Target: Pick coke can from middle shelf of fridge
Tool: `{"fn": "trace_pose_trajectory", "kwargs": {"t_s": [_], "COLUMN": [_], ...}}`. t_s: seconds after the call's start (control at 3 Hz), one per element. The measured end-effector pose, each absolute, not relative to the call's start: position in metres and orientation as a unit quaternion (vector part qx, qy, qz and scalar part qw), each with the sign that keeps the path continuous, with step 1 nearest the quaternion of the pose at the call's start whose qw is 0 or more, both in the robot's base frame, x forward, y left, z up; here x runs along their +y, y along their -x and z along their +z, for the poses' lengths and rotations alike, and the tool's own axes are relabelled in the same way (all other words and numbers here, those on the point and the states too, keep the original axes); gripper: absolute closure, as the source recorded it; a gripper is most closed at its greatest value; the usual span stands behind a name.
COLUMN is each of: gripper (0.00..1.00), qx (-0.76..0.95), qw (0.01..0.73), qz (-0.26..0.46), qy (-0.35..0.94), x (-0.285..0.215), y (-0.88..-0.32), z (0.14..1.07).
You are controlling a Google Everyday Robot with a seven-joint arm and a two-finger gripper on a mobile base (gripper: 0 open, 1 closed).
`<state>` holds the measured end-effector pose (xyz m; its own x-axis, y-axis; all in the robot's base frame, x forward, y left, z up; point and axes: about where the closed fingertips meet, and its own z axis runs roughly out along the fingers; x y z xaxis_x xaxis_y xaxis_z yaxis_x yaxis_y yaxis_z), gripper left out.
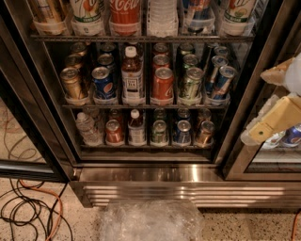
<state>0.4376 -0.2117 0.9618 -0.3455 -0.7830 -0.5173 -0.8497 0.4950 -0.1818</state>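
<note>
The fridge (188, 175) stands open in front of me, with a black frame and a ribbed steel base. On its middle shelf (141, 107) the red coke can (162, 84) stands at the front of its lane, upright, with another red can behind it. It has a white-capped tea bottle (133, 80) on its left and a green can (192, 84) on its right. My gripper (258, 104) is at the right edge of the view, outside the fridge and well right of the coke can. It is open and empty.
A blue Pepsi can (102, 84) and a gold can (73, 84) stand left of the tea bottle. Big cans stand in the rack above; small cans and a water bottle (86, 127) fill the rack below. The glass door (23, 117) hangs left. Cables (28, 212) and crumpled plastic (150, 221) lie on the floor.
</note>
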Motion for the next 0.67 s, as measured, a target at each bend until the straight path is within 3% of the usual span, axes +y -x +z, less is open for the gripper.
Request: {"fn": "trace_pose_trajectory", "kwargs": {"t_s": [0.67], "gripper": [0.0], "qx": [0.83], "qw": [0.352], "qz": [0.097], "qy": [0.422], "x": [-0.138], "y": [-0.408], "z": [0.943]}}
